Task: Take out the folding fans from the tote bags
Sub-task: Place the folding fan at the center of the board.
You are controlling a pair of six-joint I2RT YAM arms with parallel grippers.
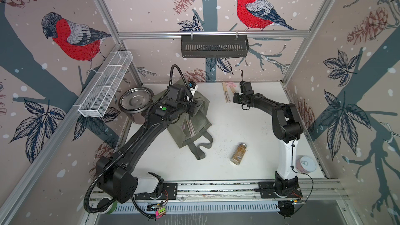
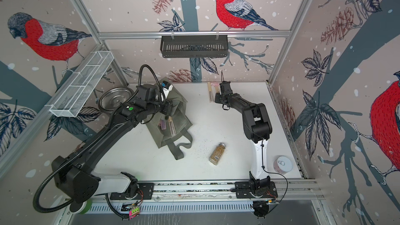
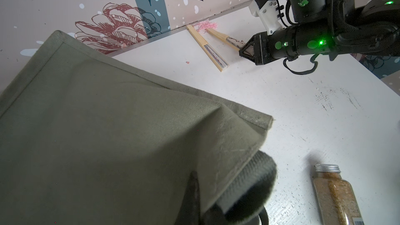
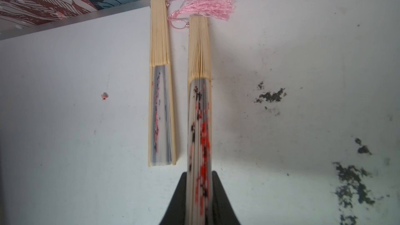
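Note:
The olive-grey tote bag (image 1: 195, 124) lies slumped on the white table, its mouth toward the front. Two folding fans (image 1: 190, 127) show inside that opening (image 2: 166, 124). My left gripper (image 3: 205, 202) is shut on a fold of the bag's fabric (image 3: 108, 137) and holds it up. Near the back wall my right gripper (image 4: 199, 173) is shut on a bamboo fan with a red and black leaf (image 4: 199, 104). That fan stretches toward the wall beside another fan (image 4: 161, 83) lying flat. Pink tassels (image 4: 207, 5) lie at their far ends. Both top views show this pair (image 1: 226, 93).
A round steel pot (image 1: 135, 100) stands left of the bag, behind my left arm. A glass spice jar (image 1: 238, 153) lies at front centre among scattered grains. A tin can (image 1: 305, 164) stands at front right. A white wire basket (image 1: 106, 83) and a black basket (image 1: 213, 46) hang on the walls.

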